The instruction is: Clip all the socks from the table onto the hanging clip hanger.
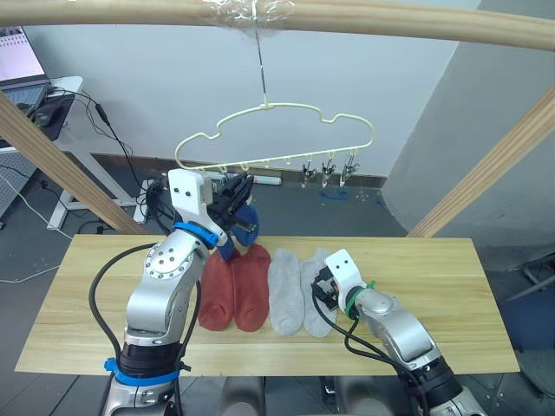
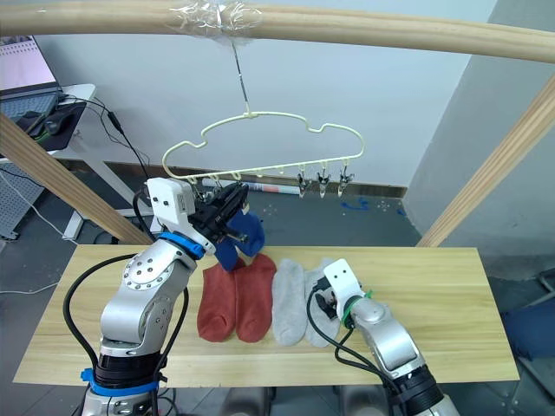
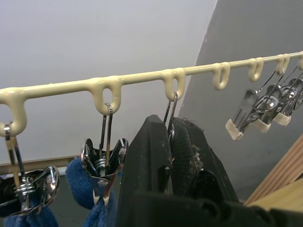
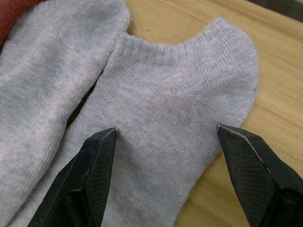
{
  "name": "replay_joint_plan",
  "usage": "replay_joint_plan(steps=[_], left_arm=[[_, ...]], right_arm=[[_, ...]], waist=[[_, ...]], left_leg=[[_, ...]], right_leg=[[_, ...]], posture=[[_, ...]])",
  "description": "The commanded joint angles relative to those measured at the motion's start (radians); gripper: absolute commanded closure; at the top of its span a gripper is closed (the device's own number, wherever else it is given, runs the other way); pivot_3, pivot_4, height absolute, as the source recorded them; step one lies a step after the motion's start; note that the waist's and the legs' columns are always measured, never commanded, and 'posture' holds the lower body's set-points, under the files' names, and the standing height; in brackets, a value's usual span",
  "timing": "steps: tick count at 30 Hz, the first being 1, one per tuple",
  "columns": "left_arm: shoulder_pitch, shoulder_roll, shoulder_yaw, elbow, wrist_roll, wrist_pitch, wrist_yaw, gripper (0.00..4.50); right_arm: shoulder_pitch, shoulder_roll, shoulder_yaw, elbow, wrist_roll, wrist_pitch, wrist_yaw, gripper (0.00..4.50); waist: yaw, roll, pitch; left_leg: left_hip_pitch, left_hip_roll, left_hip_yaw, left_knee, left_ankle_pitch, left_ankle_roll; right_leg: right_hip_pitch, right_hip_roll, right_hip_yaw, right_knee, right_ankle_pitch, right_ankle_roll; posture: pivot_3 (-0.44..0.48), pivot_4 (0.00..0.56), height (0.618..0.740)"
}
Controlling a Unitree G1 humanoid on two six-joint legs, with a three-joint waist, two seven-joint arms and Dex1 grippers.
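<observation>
On the table (image 1: 434,286), the right gripper (image 4: 165,142) hovers spread wide over a grey sock (image 4: 180,109) beside its twin (image 4: 42,90); up at the clip hanger (image 1: 286,130), the left gripper (image 1: 236,192) pinches a clip (image 3: 169,111) beside two hanging blue socks (image 2: 238,238)

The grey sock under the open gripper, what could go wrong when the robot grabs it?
The right gripper is open over one grey sock, and the other grey sock touches it, so both might get pinched. Up at the clip hanger, the left gripper squeezes a clip beside the hung blue socks; a bump might swing the hanger.
</observation>
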Motion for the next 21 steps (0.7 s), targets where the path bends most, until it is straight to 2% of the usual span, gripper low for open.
replay_joint_plan(steps=[1,3,6,9,12,16,18,21], left_arm=[[-0.007,0.003,-0.003,-0.014,0.001,-0.005,-0.005,4.46],[-0.007,0.003,-0.001,-0.012,0.002,-0.006,-0.004,4.46],[-0.001,0.007,0.002,-0.014,0.002,-0.007,-0.007,4.46],[-0.001,0.009,0.006,-0.015,0.001,-0.006,-0.009,4.46],[-0.009,0.010,0.013,-0.004,0.001,-0.006,-0.010,4.46],[-0.023,-0.023,0.058,0.006,-0.084,0.065,0.003,4.46],[-0.035,-0.037,0.095,0.004,-0.199,0.171,-0.012,4.46],[-0.063,-0.042,0.205,0.030,-0.461,0.384,-0.021,4.46]], right_arm=[[0.007,-0.044,0.064,0.061,-0.058,-0.102,0.040,1.15],[0.014,-0.093,0.101,0.108,-0.097,-0.190,0.073,1.58],[0.029,-0.142,0.112,0.166,-0.115,-0.269,0.113,2.57],[0.042,-0.151,0.079,0.178,-0.097,-0.280,0.138,3.64],[0.034,-0.180,0.022,0.163,-0.065,-0.305,0.184,4.47],[0.003,-0.265,-0.040,0.108,-0.020,-0.374,0.302,4.47],[-0.014,-0.316,-0.063,0.047,0.033,-0.417,0.411,4.47],[-0.040,-0.361,-0.088,-0.100,0.170,-0.370,0.581,4.47]], waist=[[0.000,0.000,0.000],[0.000,0.000,0.000],[0.001,0.000,0.000],[0.002,0.000,0.000],[0.003,0.000,0.000],[0.006,-0.001,0.000],[0.005,-0.001,0.001],[-0.005,-0.001,0.001]], left_leg=[[0.000,0.000,0.000,0.000,0.000,0.000],[0.000,0.000,0.000,0.000,0.000,0.000],[0.001,0.000,0.001,0.000,0.000,0.000],[0.002,0.000,0.001,0.000,0.000,0.000],[0.003,-0.001,0.001,0.000,0.000,0.000],[0.003,-0.002,0.001,0.001,0.000,0.000],[0.002,-0.002,0.001,0.001,0.000,0.000],[0.002,-0.001,0.001,0.000,0.000,0.000]], right_leg=[[0.000,0.000,0.000,0.000,0.000,0.001],[0.000,0.000,0.000,0.000,-0.002,0.004],[0.001,0.000,0.000,0.000,-0.002,0.004],[0.002,0.000,0.001,0.000,-0.002,0.004],[0.003,0.000,0.001,0.000,-0.002,0.004],[0.003,-0.001,0.002,0.000,-0.002,0.005],[0.003,-0.001,0.002,0.000,-0.001,0.005],[0.002,0.000,0.001,0.000,-0.001,0.006]], posture=[[0.125,0.266,0.740],[0.125,0.266,0.740],[0.125,0.266,0.740],[0.129,0.269,0.740],[0.129,0.269,0.740],[0.129,0.269,0.740],[0.129,0.269,0.740],[0.107,0.265,0.740]])
